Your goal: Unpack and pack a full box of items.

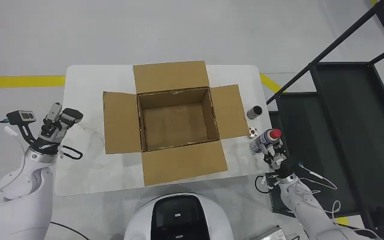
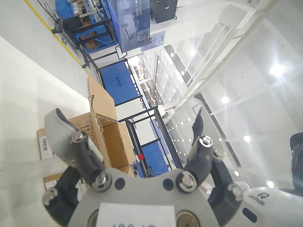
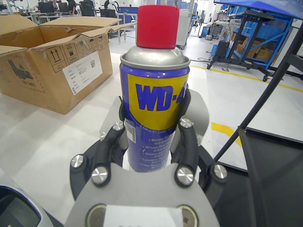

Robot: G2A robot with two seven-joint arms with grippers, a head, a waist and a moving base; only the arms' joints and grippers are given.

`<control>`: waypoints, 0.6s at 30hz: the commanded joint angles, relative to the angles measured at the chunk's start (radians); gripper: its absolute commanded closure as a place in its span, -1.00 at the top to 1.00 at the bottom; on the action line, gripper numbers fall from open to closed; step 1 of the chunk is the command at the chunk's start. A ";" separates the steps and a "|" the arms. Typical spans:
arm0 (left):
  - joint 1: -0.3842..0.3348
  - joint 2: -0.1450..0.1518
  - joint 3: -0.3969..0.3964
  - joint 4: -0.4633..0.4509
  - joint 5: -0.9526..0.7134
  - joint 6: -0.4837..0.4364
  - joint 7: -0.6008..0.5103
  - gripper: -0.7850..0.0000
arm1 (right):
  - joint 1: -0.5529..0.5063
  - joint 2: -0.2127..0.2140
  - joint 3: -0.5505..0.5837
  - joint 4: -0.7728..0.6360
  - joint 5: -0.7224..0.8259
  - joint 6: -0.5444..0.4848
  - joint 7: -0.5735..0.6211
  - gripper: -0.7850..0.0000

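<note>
An open cardboard box [image 1: 174, 123] sits mid-table with all flaps folded out and nothing showing on its floor; it also appears as the box [image 3: 47, 72] and the box [image 2: 109, 140] in the wrist views. My right gripper [image 1: 275, 157] is at the table's right edge, shut on a blue and yellow spray can [image 3: 155, 95] with a red cap [image 1: 273, 133], held upright. My left gripper [image 2: 127, 128] is open with nothing between its fingers, raised past the table's left edge [image 1: 60, 120] and angled upward.
A small dark cylinder [image 1: 255, 111] and a small pale fitting [image 1: 253, 129] lie on the white table [image 1: 90, 162] right of the box. A dark metal rack [image 1: 324, 120] stands close beside the table's right side.
</note>
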 commanded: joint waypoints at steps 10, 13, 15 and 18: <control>0.000 0.000 0.000 0.000 0.000 0.000 0.000 1.00 | 0.040 -0.007 -0.038 0.052 0.018 -0.006 0.006 -1.00; 0.000 0.000 0.000 0.000 0.000 0.000 0.000 1.00 | 0.043 -0.010 -0.051 0.064 0.018 -0.003 0.003 -1.00; 0.000 0.000 0.000 0.000 0.000 0.000 0.000 1.00 | 0.043 -0.012 -0.057 0.074 0.026 -0.004 0.004 -0.36; 0.000 0.000 0.000 0.000 0.000 0.000 0.000 1.00 | 0.042 -0.015 -0.063 0.082 0.041 -0.005 0.005 0.73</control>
